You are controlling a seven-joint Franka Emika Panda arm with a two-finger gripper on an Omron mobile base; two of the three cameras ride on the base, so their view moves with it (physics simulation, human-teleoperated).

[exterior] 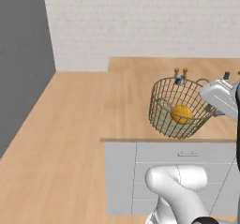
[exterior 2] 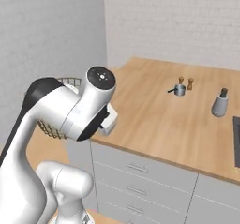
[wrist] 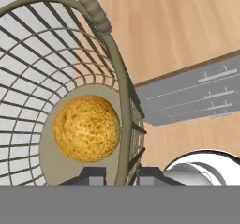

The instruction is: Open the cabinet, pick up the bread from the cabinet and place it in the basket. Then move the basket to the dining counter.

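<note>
The round, bowl-shaped basket of thin tan-gold wire mesh (exterior: 178, 108) hung from the claw in the air, in front of the front edge of the light wood plank worktop (exterior: 126, 101), toward that edge's middle as the left base view showed it, above the grey drawer fronts (exterior: 187, 171). Inside it, on the basket's floor, lay the small rounded yellow-orange bun of bread (wrist: 86, 128), touching nothing but the bottom of the mesh.

The relation that mattered was claw to rim. In the hand view the claw (wrist: 122, 174) sat right at the basket's rim wire, one dark fingertip inside the mesh wall and the other outside it, with the rim running up between them. The bread lay just beyond the inner fingertip, down in the bowl and apart from it. The claw was pressed nearly together, pinching the basket's rim; it did not touch the bread.

From the left base view the white hand came at the basket from its right side, over the front edge of the worktop. The basket looked slightly tilted there, and it was lifted clear of the wood.

Judging by this, the bread was already in place and the basket was gripped for carrying; the remaining step seemed to be setting it on the dining counter.
</note>
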